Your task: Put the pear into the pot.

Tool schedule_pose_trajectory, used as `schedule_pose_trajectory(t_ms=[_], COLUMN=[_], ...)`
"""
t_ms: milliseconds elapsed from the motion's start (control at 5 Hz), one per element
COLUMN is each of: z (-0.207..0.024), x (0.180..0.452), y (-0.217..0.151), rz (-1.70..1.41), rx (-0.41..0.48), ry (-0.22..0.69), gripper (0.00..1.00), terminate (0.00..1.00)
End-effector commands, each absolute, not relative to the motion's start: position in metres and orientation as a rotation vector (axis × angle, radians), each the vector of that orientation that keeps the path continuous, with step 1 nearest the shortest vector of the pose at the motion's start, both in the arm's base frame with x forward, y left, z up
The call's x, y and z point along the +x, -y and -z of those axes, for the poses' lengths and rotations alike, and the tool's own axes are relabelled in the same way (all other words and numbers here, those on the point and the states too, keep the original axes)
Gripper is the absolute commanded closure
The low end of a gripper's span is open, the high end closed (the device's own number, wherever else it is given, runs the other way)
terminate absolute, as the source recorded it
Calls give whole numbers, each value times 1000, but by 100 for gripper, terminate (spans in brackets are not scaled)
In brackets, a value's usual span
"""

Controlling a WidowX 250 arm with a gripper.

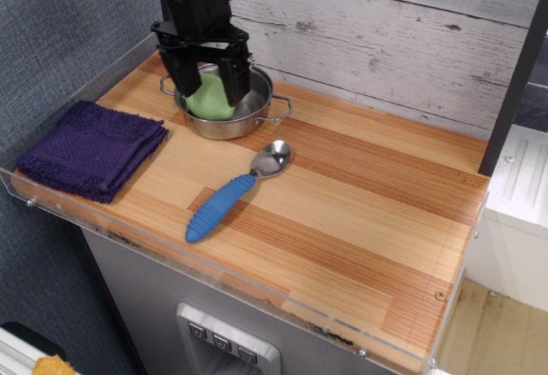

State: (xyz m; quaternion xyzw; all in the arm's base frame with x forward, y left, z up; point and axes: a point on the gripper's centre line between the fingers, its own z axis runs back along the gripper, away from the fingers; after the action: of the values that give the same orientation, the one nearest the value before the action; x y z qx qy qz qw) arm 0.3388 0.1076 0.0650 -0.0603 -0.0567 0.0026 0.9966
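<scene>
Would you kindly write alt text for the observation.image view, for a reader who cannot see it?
A black robot tool reaches into a small steel pot at the back left of a wooden counter, its fingers astride a pale green pear lying in the pot. A folded purple cloth and a blue-handled spoon lie nearer the front.

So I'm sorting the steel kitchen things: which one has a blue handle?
The spoon, lying mid-counter with a ribbed blue handle. The pot has bare steel loop handles and holds the pear.
</scene>
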Motion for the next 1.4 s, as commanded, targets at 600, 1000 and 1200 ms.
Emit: schedule_pose_trajectory(t_ms=[600, 1000, 1200], z=[-240, -170, -151], x=[251, 276, 278], y=[-43, -50, -47], rz=[37, 19, 11], rx=[-88, -47, -42], ry=[193, 117, 126], gripper=[0, 0, 0], terminate=[0, 0, 0])
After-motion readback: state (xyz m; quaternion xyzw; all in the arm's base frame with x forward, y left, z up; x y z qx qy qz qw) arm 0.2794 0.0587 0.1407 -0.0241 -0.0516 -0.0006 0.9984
